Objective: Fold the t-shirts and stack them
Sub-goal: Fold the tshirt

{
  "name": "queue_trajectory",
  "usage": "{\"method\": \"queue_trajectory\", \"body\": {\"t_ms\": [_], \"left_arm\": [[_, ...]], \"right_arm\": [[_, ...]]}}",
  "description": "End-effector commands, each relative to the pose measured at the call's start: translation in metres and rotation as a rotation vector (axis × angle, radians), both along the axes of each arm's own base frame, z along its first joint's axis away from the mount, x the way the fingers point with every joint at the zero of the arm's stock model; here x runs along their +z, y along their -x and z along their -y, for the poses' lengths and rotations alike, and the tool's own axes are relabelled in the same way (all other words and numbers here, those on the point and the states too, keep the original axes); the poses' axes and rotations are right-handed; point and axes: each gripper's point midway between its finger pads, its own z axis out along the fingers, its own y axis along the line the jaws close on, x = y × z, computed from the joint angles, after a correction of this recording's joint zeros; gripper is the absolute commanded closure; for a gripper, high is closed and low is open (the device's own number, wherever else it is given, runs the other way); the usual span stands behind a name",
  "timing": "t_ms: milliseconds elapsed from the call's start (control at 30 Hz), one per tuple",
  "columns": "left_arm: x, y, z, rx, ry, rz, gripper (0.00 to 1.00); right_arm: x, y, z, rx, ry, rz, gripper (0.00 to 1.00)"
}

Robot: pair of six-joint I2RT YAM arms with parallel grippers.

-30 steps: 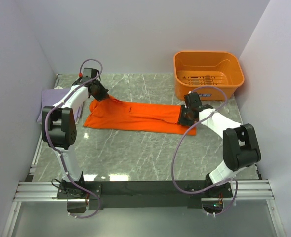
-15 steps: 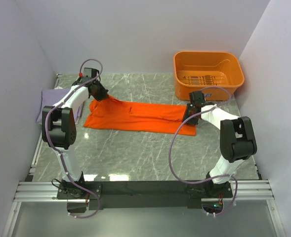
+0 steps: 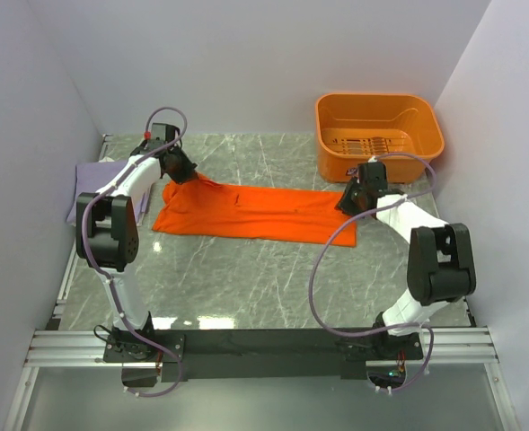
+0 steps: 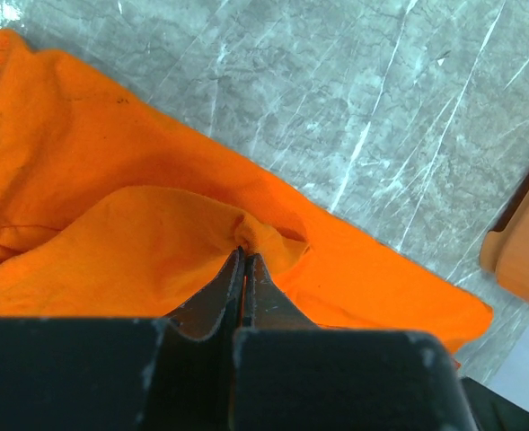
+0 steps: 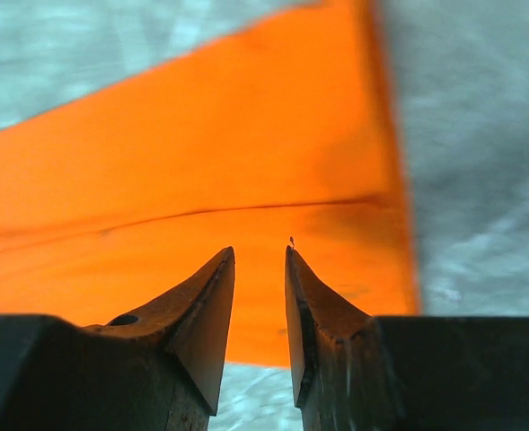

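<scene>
The orange t-shirt (image 3: 255,212) lies stretched out flat across the middle of the marble table, folded lengthwise. My left gripper (image 3: 189,174) is shut on a pinch of its cloth at the far left end; the left wrist view shows the orange t-shirt (image 4: 111,224) bunched at my left gripper's tips (image 4: 243,253). My right gripper (image 3: 347,206) is open and empty just above the shirt's right end, with the orange t-shirt (image 5: 210,171) flat beneath my right gripper (image 5: 260,256). The lavender t-shirt (image 3: 88,182) lies folded at the far left, partly hidden by the left arm.
An orange plastic basket (image 3: 378,135) stands at the back right, close behind the right arm; its corner shows in the left wrist view (image 4: 520,242). White walls close in on the left, the back and the right. Bare marble (image 3: 246,278) lies in front of the shirt.
My right gripper has moved along the shirt's right end and drawn back to the right and away; the cloth there has settled flat. The left gripper has held still.
</scene>
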Motion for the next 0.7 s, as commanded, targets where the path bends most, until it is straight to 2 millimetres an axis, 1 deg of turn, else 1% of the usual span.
{"method": "queue_trajectory", "body": {"t_ms": [0, 100, 133, 167, 200, 233, 267, 300, 333, 400, 433, 500, 533, 567, 600, 667], "left_arm": [[0.011, -0.004, 0.002, -0.033, 0.004, 0.038, 0.99], [0.009, 0.001, 0.002, -0.045, 0.002, 0.026, 0.99], [0.004, 0.005, 0.002, -0.045, 0.001, 0.012, 0.99], [0.007, 0.008, 0.002, -0.046, 0.003, 0.019, 0.99], [0.005, 0.01, 0.001, -0.04, 0.001, 0.016, 0.99], [-0.001, 0.017, 0.0, -0.034, 0.001, -0.003, 0.99], [0.003, 0.019, -0.001, -0.029, 0.001, 0.006, 0.99], [0.002, 0.022, -0.001, -0.022, 0.007, 0.001, 0.99], [-0.006, 0.029, -0.002, -0.003, 0.016, -0.021, 0.99], [-0.006, 0.036, 0.0, 0.008, 0.035, -0.018, 0.99], [-0.013, 0.044, 0.001, 0.02, 0.051, -0.047, 0.99], [-0.013, 0.051, 0.0, 0.035, 0.062, -0.054, 0.99], [-0.018, 0.057, -0.001, 0.055, 0.067, -0.066, 0.99], [-0.01, 0.059, -0.001, 0.063, 0.077, -0.044, 0.99], [-0.014, 0.064, -0.002, 0.071, 0.081, -0.05, 0.99], [-0.007, 0.065, -0.005, 0.099, 0.077, -0.032, 0.99]], "right_arm": [[0.052, -0.014, -0.037, 0.133, -0.073, 0.187, 0.63], [0.052, -0.01, -0.046, 0.16, -0.076, 0.182, 0.63], [0.049, -0.01, -0.048, 0.167, -0.083, 0.175, 0.63], [0.048, -0.009, -0.048, 0.169, -0.088, 0.171, 0.63], [0.047, -0.008, -0.049, 0.172, -0.094, 0.17, 0.63], [0.048, -0.007, -0.052, 0.181, -0.104, 0.172, 0.63], [0.046, -0.005, -0.053, 0.187, -0.106, 0.167, 0.63], [0.047, -0.005, -0.054, 0.192, -0.11, 0.172, 0.63], [0.046, -0.004, -0.055, 0.201, -0.113, 0.167, 0.62], [0.046, -0.002, -0.056, 0.21, -0.115, 0.164, 0.62], [0.047, -0.001, -0.057, 0.213, -0.116, 0.167, 0.62], [0.044, 0.001, -0.057, 0.218, -0.118, 0.158, 0.62], [0.044, 0.001, -0.058, 0.224, -0.12, 0.16, 0.63], [0.042, 0.004, -0.059, 0.232, -0.124, 0.154, 0.63], [0.042, 0.004, -0.059, 0.233, -0.124, 0.152, 0.62], [0.04, 0.005, -0.058, 0.235, -0.119, 0.15, 0.63]]}}
